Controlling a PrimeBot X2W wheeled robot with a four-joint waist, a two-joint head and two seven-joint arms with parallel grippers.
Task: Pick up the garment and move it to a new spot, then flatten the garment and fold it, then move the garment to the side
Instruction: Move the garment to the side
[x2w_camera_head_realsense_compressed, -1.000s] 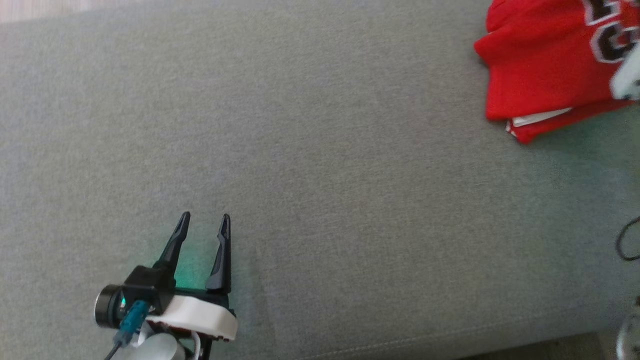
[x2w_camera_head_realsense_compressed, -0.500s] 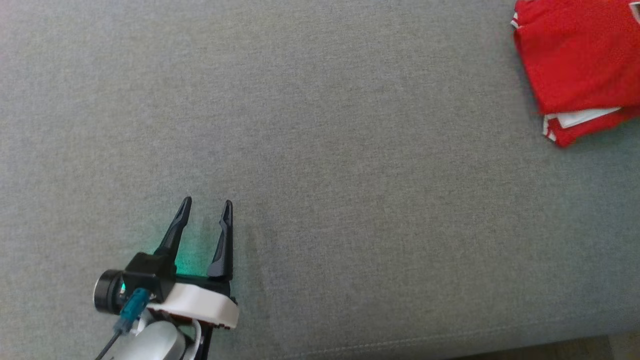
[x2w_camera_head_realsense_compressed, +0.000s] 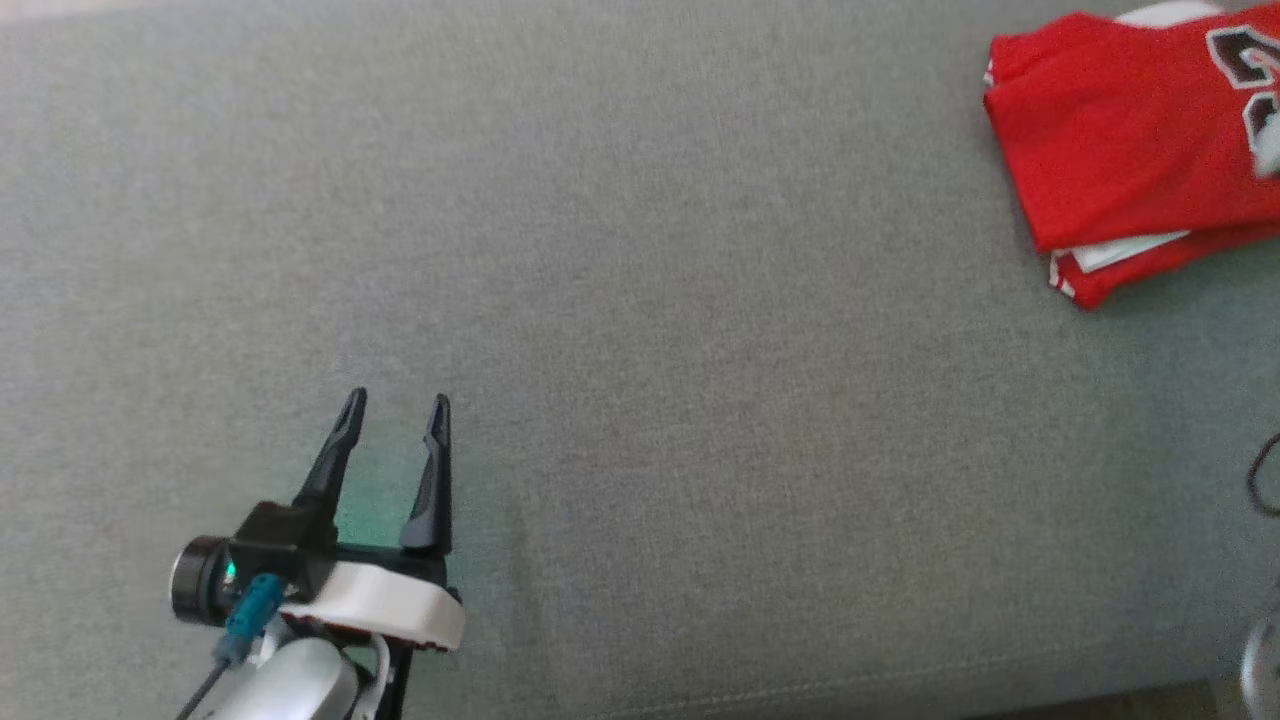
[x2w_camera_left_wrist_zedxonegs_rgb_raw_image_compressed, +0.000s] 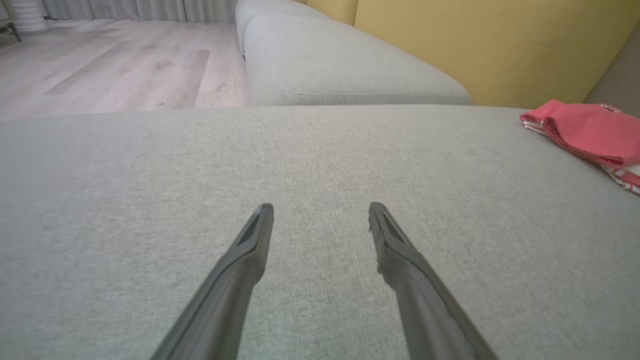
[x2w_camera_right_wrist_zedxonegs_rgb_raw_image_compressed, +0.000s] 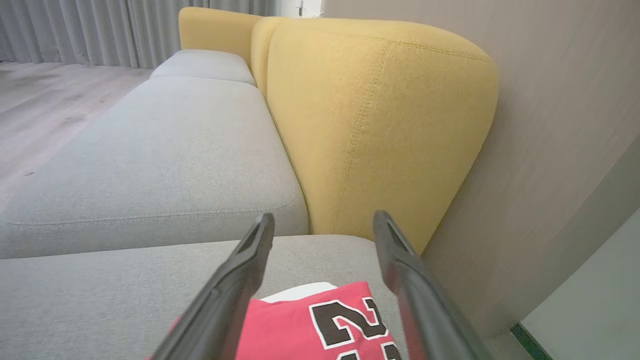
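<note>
At right end of grey sofa cushion (x2w_camera_head_realsense_compressed: 700, 400): folded red jersey (x2w_camera_head_realsense_compressed: 1120, 170) lies free; left gripper (x2w_camera_head_realsense_compressed: 397, 400) and right gripper (x2w_camera_right_wrist_zedxonegs_rgb_raw_image_compressed: 322, 220) both spread, empty.

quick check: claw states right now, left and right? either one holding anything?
Left claw: open, empty, over the grey cushion.
Right claw: open, holding nothing; the red jersey lies on the cushion, seen between its fingers.
</note>
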